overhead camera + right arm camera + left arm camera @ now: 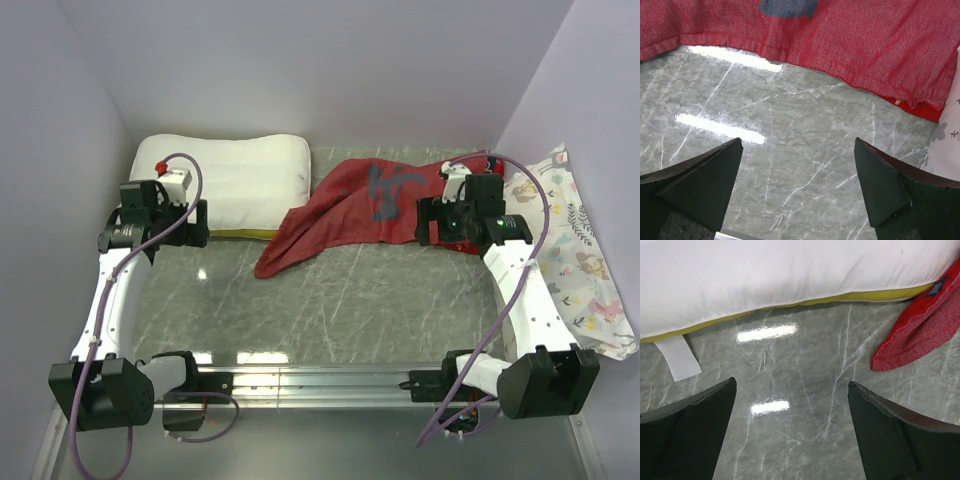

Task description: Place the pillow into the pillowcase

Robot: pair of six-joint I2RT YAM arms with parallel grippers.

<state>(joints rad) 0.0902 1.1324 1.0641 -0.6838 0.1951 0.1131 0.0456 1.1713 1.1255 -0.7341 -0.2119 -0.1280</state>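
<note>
- The left gripper (791,386) hangs with its jaws spread wide and nothing between them, over bare table (805,410) just short of the pillow (790,275). Closing here would catch only air.
- The right gripper (798,144) is equally spread and empty, near the hem of the pillowcase (865,40) but not touching it.
- That hem lies flat on the table, so a shallow pinch may skid off it. I cannot pick out the case's opening, and a pinch that takes both layers together would hold the mouth shut.
- The pillow sits at the back left, its yellow strip (865,296) facing the arms. It looks thick and soft, so a small bite on its edge could slip out.
- The pillowcase's near corner lies just beside the pillow's end, and sliding the pillow could drag and bunch the cloth.
- The floral pillow (585,270) lies against the pillowcase's right edge, where the right jaw could snag it instead.
</note>
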